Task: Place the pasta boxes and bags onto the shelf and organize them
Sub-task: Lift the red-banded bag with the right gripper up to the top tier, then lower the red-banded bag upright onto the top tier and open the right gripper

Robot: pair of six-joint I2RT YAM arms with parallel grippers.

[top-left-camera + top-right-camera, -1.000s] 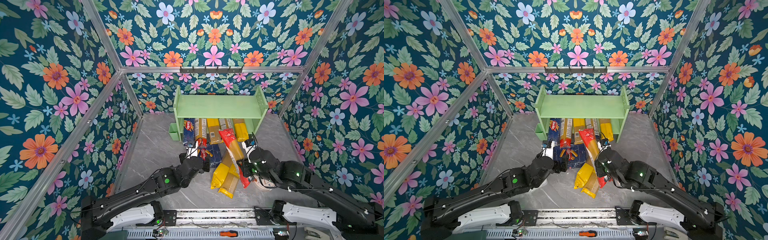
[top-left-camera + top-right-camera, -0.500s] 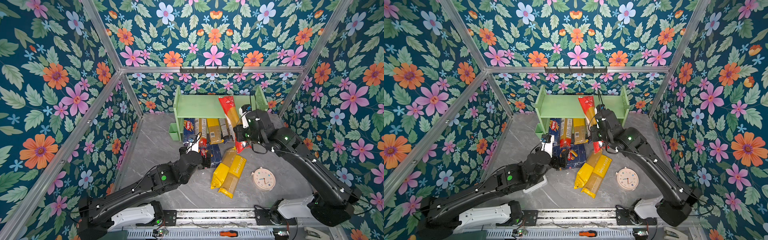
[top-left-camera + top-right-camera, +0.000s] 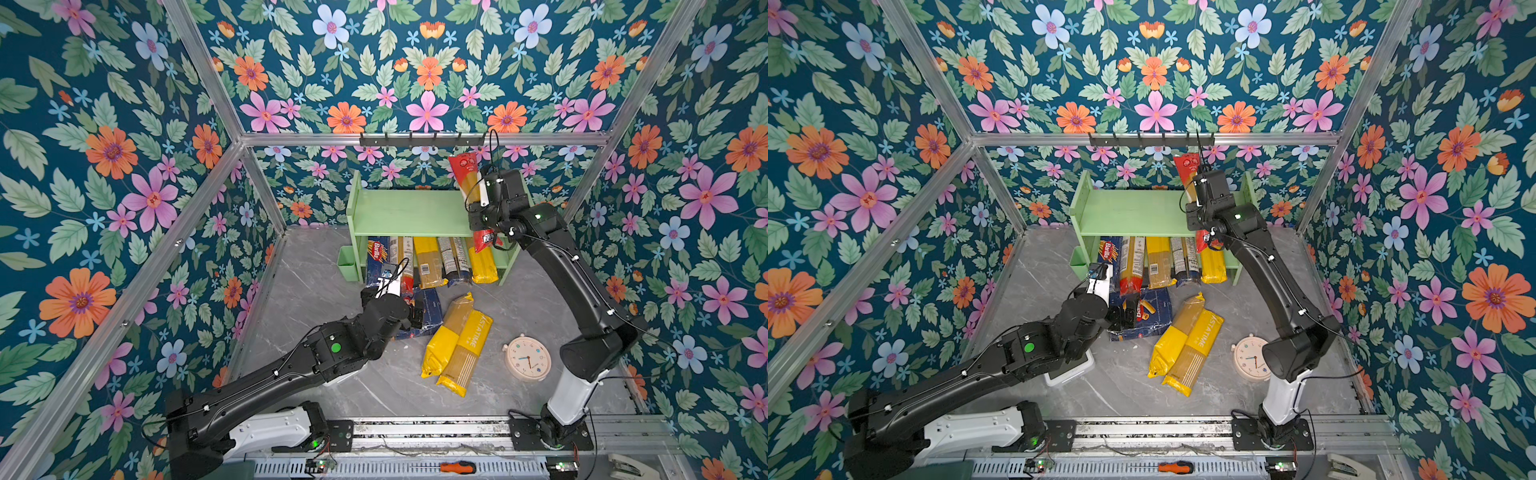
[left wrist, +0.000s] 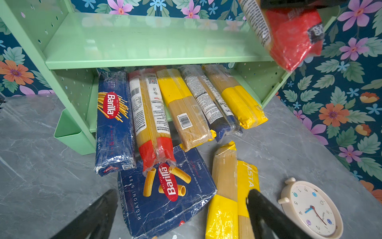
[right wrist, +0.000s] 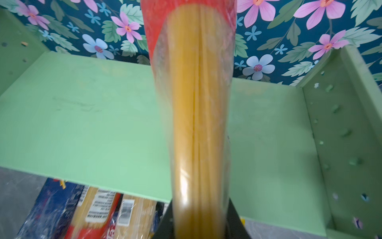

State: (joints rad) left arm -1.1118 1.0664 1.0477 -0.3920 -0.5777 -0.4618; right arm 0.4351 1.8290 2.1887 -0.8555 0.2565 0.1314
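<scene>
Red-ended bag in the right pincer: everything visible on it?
The bag is a long clear plastic sleeve of yellow spaghetti with red ends and a white label. The right pincer is shut on its middle, holding it above the top tier of the shelf, near the right panel, near end jutting past the front edge.

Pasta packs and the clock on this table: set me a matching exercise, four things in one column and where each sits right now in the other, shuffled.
Things
1. red-ended clear plastic spaghetti bag
2. wide flat dark blue Barilla rigatoni box
3. long narrow dark blue Barilla spaghetti box
4. round cream alarm clock

Places
A. lower tier of the pale green shelf, left end in both top views
B. grey table, right of two yellow-ended bags
C. in the shut right gripper, above the top tier
D. grey table, just before the open left gripper

Pairs: 1-C, 2-D, 3-A, 4-B
</scene>
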